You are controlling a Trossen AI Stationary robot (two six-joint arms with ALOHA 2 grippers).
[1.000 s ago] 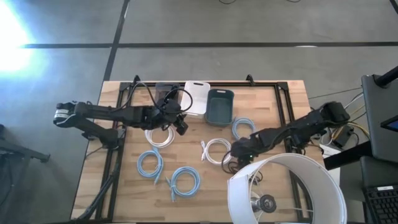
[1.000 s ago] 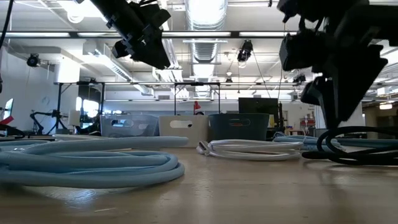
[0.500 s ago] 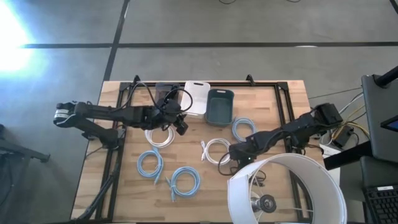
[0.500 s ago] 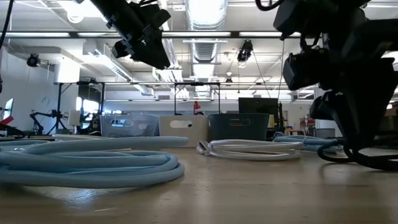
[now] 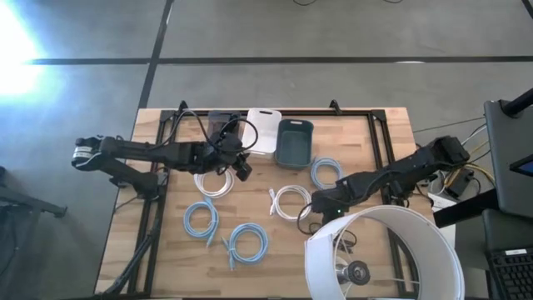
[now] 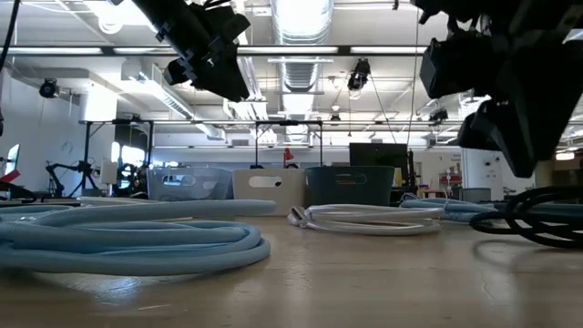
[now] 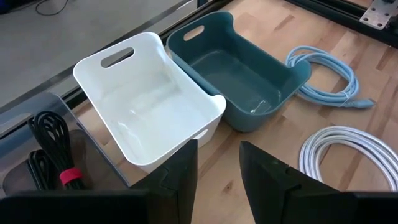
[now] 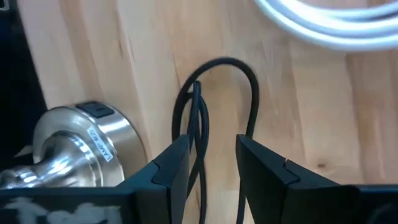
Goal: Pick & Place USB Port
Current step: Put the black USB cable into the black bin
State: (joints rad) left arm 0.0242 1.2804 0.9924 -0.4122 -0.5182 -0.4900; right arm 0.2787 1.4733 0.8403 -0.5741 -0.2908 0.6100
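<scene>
A thin black cable [image 8: 198,118] lies looped on the wooden table near its front right; no plug of it shows. My right gripper [image 8: 211,171] hangs just above the cable, pointing steeply down. It is open, and two strands of the cable run under the gap between its fingers. In the low view its fingertips [image 6: 521,164] stand clear above the cable [image 6: 537,223]. My left gripper [image 7: 217,171] hovers high over the table's left middle [image 5: 241,171]. It is open and empty, and it faces the bins.
At the far edge stand three bins: a clear one [image 7: 37,155] holding a tied black cable, a white one [image 7: 149,118] and a teal one [image 7: 242,68]. Light-blue coils [image 5: 201,218] [image 5: 247,242] [image 5: 326,172] and white coils [image 5: 215,183] [image 5: 289,200] lie about. A lamp with a white shade [image 5: 383,254] and a metal base [image 8: 74,143] stands beside my right gripper.
My right gripper sank onto the black cable, toward the table's left edge. It then rose and drew back, and now stands clear above the cable. The cable stays on the table.
</scene>
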